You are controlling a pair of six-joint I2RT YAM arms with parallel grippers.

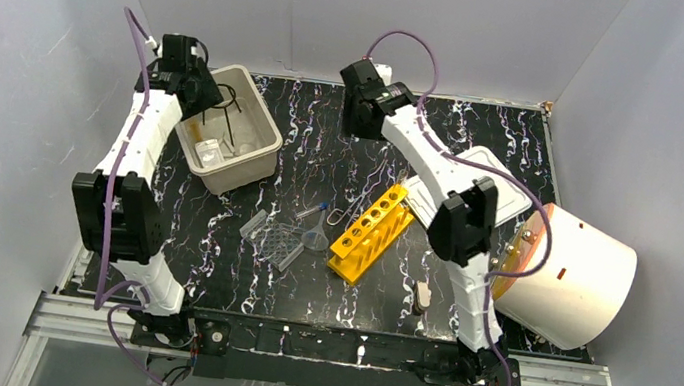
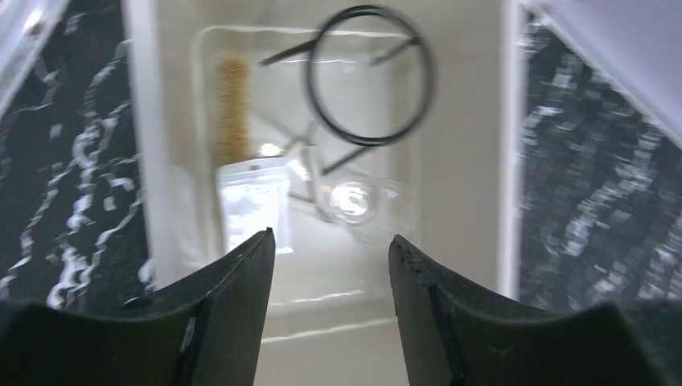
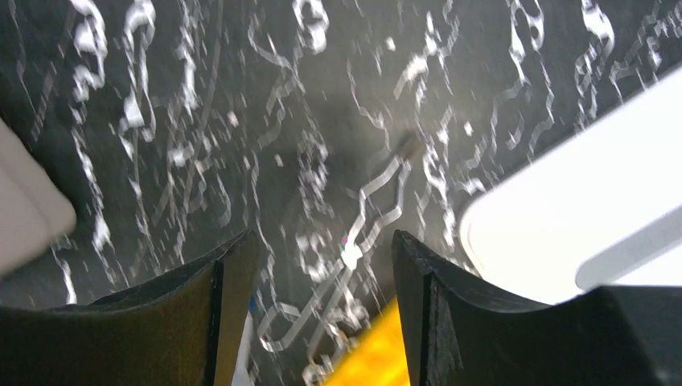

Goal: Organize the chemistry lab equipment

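My left gripper [image 2: 331,237] hangs open over the beige bin [image 1: 264,147], nothing between its fingers. Below it in the bin lie a black wire loop [image 2: 310,80], a small brush [image 2: 233,108] and clear glassware [image 2: 354,201]. My right gripper [image 3: 323,237] is open above the table's far middle, over thin metal tongs [image 3: 378,211] that lie flat on the table. Near the table's centre a yellow tube rack [image 1: 371,232] lies beside a clear funnel [image 1: 314,238] and a clear ridged tray [image 1: 271,239].
A white slotted lid [image 1: 511,199] lies under the right arm, next to the big white cylinder with an orange face [image 1: 574,276] at the right. A small item [image 1: 421,295] sits near the right arm's base. Grey walls close in the table.
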